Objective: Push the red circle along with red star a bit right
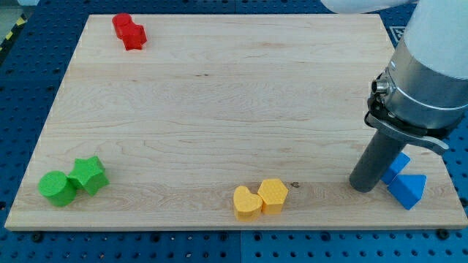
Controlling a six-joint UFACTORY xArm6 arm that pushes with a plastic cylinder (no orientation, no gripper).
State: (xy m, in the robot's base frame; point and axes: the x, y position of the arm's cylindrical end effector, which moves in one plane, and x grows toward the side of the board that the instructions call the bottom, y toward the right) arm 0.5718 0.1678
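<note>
- The wooden board (219, 109) is the landmark.
- The red circle (122, 23) and red star (134, 36) touch each other at the board's top-left corner.
- My tip (362, 185), a bare rod with nothing to open or close, rests near the board's bottom-right corner, well apart from both red blocks.
- Just right of my tip sit two blue blocks (404, 183), one partly hidden by the rod.
- A green circle (56, 188) and green star (89, 174) touch at the board's bottom-left corner.
- A yellow heart (246, 202) and yellow hexagon (273, 194) touch at the board's bottom edge.

no readable text, labels or numbers seen anywhere.
</note>
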